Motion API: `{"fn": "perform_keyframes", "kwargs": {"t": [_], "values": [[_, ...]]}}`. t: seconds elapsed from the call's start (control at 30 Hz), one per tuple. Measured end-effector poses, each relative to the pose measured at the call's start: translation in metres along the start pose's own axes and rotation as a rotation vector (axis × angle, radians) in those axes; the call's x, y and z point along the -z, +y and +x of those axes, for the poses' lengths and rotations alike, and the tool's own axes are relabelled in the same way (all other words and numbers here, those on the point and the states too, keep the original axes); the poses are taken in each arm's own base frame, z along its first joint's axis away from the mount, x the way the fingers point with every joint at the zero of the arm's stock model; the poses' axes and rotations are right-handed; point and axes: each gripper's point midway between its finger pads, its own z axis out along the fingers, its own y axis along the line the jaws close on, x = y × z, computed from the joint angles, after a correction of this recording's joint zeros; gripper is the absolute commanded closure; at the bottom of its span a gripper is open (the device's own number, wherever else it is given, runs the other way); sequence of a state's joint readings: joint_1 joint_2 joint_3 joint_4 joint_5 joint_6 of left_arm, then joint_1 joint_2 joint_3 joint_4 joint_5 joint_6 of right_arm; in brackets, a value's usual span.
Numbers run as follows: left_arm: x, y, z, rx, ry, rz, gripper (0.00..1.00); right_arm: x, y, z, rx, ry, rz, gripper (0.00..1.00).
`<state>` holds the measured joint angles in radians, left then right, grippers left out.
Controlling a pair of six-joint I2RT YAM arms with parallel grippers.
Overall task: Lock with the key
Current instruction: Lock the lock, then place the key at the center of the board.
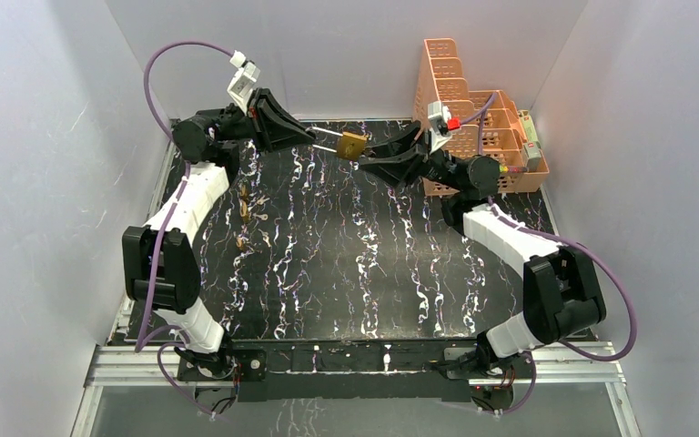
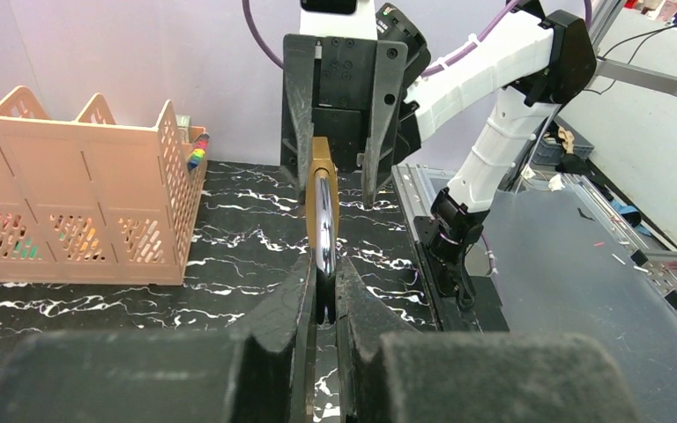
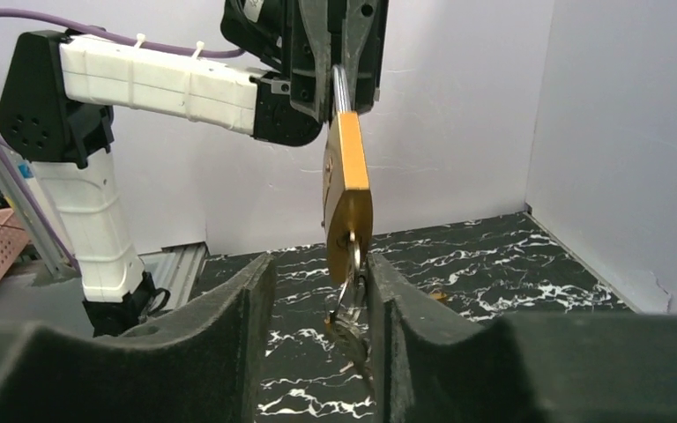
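Above the far middle of the table (image 1: 373, 273), a padlock (image 1: 352, 145) hangs in the air between my two grippers. My left gripper (image 1: 313, 138) is on its left, clamped on the shackle. My right gripper (image 1: 370, 155) is on its right, with a finger on either side of the key (image 3: 350, 304) in the lock's base. A basket (image 1: 473, 127) sits at the far right, behind my right arm. Loose keys (image 1: 248, 211) lie on the table's left side, beside my left arm.

Brass padlock (image 1: 352, 145) aloft, edge-on, steel shackle (image 2: 323, 236) pinched, key (image 3: 350, 300) apparently seated in its bottom keyway
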<state>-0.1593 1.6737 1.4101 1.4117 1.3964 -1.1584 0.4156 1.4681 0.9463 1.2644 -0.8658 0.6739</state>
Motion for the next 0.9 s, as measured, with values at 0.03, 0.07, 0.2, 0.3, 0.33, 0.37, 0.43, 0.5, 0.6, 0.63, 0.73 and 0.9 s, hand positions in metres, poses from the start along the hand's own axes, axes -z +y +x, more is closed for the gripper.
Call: {"fn": "perform_keyframes", "kwargs": {"t": [0.03, 0.07, 0.2, 0.3, 0.33, 0.37, 0.43, 0.5, 0.6, 0.63, 0.73, 0.9], "values": [[0.000, 0.000, 0.001, 0.002, 0.000, 0.000, 1.00, -0.001, 0.001, -0.001, 0.005, -0.002, -0.004, 0.66], [0.000, 0.001, 0.003, 0.009, 0.001, -0.001, 1.00, -0.002, 0.001, -0.002, 0.011, -0.006, -0.009, 0.83], [0.000, 0.001, 0.003, 0.010, 0.002, 0.000, 1.00, -0.003, -0.002, -0.001, 0.010, -0.013, -0.011, 1.00], [0.000, 0.000, 0.003, 0.008, 0.006, 0.002, 1.00, -0.002, -0.007, 0.000, 0.002, -0.012, 0.010, 1.00], [0.000, -0.001, 0.003, 0.007, 0.007, 0.003, 1.00, -0.002, -0.008, 0.000, 0.004, -0.012, 0.012, 1.00], [0.000, -0.001, 0.003, 0.007, 0.008, 0.004, 1.00, -0.002, -0.009, 0.000, 0.006, -0.012, 0.015, 1.00], [0.000, -0.002, 0.003, 0.006, 0.016, 0.008, 1.00, -0.001, -0.009, 0.002, 0.009, -0.010, 0.020, 1.00], [0.000, -0.004, 0.003, 0.003, 0.029, 0.016, 1.00, 0.003, -0.009, 0.002, 0.012, -0.011, 0.033, 1.00], [-0.001, -0.007, 0.003, -0.004, 0.048, 0.029, 1.00, 0.015, -0.005, 0.004, 0.011, -0.011, 0.057, 1.00], [0.003, -0.005, 0.002, -0.006, 0.047, 0.019, 1.00, 0.022, -0.005, 0.005, 0.013, -0.008, 0.071, 1.00], [0.028, 0.012, -0.008, -0.019, 0.024, -0.067, 1.00, 0.042, -0.011, 0.008, 0.013, 0.003, 0.128, 1.00], [0.092, 0.056, -0.024, -0.037, -0.048, -0.306, 1.00, 0.049, -0.021, 0.020, -0.017, 0.050, 0.178, 1.00]]}}
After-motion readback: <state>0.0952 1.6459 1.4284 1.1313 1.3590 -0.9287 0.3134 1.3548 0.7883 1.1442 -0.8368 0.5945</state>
